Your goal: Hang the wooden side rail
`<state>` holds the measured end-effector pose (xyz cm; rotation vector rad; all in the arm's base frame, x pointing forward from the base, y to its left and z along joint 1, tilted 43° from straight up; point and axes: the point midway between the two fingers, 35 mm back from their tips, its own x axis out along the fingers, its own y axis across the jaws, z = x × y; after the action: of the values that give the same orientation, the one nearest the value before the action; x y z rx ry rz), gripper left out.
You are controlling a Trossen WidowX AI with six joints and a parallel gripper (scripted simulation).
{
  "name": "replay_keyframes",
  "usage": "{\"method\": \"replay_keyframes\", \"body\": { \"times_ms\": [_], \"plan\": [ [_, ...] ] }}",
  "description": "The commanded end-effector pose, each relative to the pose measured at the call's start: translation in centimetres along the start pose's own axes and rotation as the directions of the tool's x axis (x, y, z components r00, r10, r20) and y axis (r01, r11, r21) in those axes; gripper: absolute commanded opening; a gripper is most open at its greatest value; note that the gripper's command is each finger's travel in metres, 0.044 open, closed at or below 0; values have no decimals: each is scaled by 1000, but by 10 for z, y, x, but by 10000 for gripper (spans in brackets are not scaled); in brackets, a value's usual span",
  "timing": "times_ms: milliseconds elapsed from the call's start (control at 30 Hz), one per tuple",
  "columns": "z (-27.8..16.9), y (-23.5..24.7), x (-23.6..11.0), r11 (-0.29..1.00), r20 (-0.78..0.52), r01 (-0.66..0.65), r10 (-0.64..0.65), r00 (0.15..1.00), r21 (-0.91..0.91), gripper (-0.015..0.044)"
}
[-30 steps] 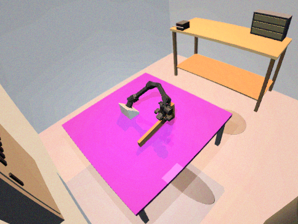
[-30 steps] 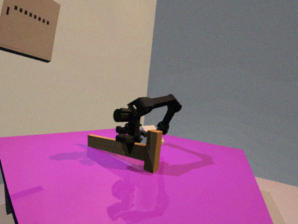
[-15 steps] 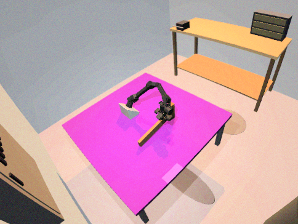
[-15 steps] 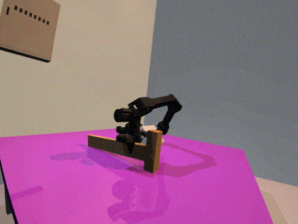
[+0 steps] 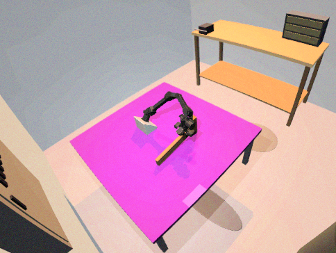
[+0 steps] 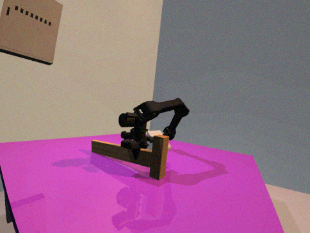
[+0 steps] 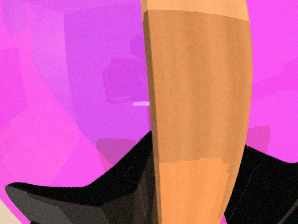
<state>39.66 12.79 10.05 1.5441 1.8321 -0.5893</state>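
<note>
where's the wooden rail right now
In the exterior view the rail sits mid-table, its right end against the upright post, with the tool shut on it near that end.

On the worktop [image 6: 208, 198], the side rail [image 6: 118, 153] meets the upright post [image 6: 159, 157], fingers [image 6: 136, 154] astride it.

I take the magenta table [image 5: 114, 163] as my landmark. A pale square patch [image 5: 195, 194] sits on its top near one edge. Beyond its far corner I see a wooden workbench [image 5: 264, 38] with a lower shelf, carrying a small dark box [image 5: 206, 28] at one end and a grey drawer unit [image 5: 305, 28] at the other. Off the table's opposite side stands a tan cabinet [image 5: 24, 194]. A board with dark marks [image 6: 29, 29] hangs on the wall behind.
</note>
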Motion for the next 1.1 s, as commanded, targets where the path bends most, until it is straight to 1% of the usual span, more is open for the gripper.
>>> {"method": "replay_keyframes", "body": {
  "times_ms": [0,1067],
  "plan": [
    [-4,2,-8,1000,0,-23,23,1000,-5,0],
    [-7,3,-10,1000,0,-23,23,1000,-5,0]
  ]
}}
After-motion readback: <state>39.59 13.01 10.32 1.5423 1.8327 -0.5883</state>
